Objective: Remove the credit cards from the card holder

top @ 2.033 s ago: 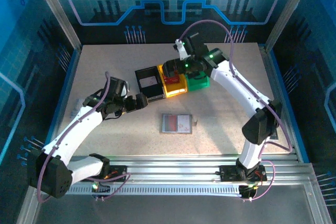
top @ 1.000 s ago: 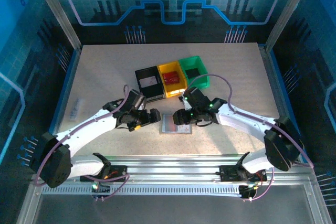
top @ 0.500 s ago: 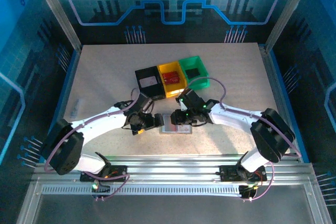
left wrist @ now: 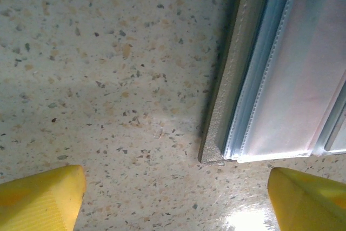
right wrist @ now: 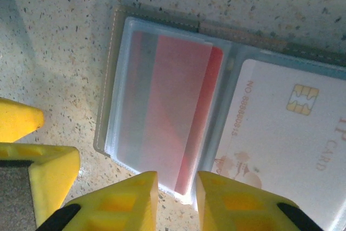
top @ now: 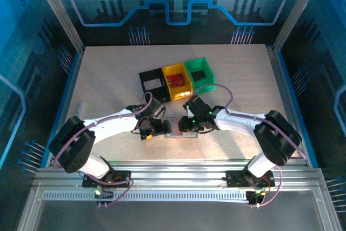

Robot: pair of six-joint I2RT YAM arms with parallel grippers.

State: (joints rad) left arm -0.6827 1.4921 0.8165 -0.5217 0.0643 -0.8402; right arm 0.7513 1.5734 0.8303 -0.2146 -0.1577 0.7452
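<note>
Small flat grey folding card holder (right wrist: 102, 117), lying opened out flat on the speckled beige table (top: 108, 79), near the table's front edge and about midway across it, between the 2 grippers. Its textured grey cover shows as a narrow border around 2 pale see-through plastic sleeves, 1 on each leaf. The left-hand sleeve holds a reddish-pink rectangular plastic card (right wrist: 184, 117), partly veiled by the cloudy plastic; a strip of deeper red shows along 1 long side. The right-hand sleeve holds a whitish plastic card (right wrist: 281, 133) with a gold chip and faint printed lettering. Both cards lie inside their sleeves.

Right gripper (right wrist: 174, 179): yellow fingers drawn close together with a narrow gap between them, poised at the open end of the reddish-pink card's sleeve; the card's edge lies in line with that gap. Whether the fingers pinch it cannot be told.

Left gripper (left wrist: 175, 174): yellow fingers spread wide, low over the table at the holder's outer corner, which lies between the 2 tips without touching either.

Beyond the holder, toward the table's middle, 3 small plastic bins stand side by side in a row: black (top: 153, 85), yellow (top: 177, 81) and green (top: 199, 73).
</note>
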